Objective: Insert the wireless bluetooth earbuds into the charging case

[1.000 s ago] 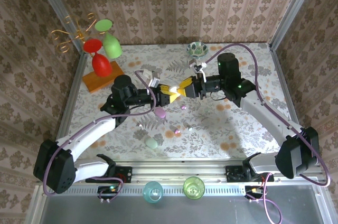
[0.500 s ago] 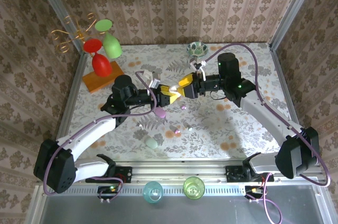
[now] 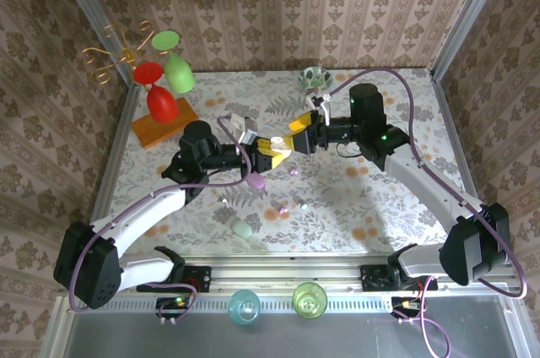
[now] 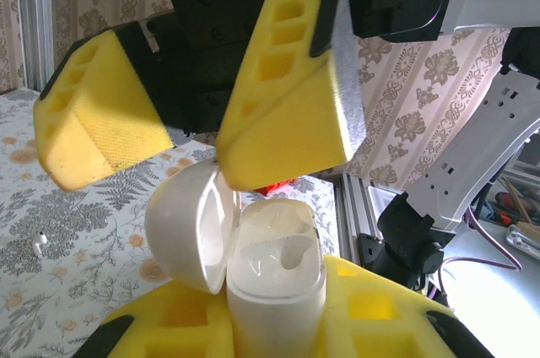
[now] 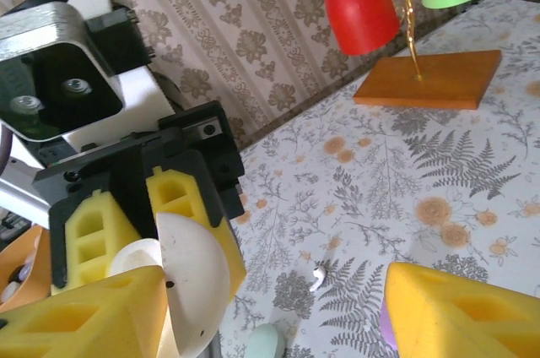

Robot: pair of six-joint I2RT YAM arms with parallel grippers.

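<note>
My left gripper is shut on the white charging case, holding it upright above the table. Its lid hangs open to the left and the wells look hollow. My right gripper hovers open just beyond the case, its yellow fingers spread over the lid with nothing between them. In the right wrist view the open gripper frames the lid at the lower left. A white earbud lies on the tablecloth below. More small buds lie near the table's middle.
A lilac pebble case and a pale green one rest on the cloth under the arms. A wooden stand with red and green glasses occupies the far left. A patterned bowl sits at the back. Two cups stand by the near rail.
My right gripper has gone from shut to open beside the case and shifted slightly toward the back. The left gripper has kept its hold and barely moved.
</note>
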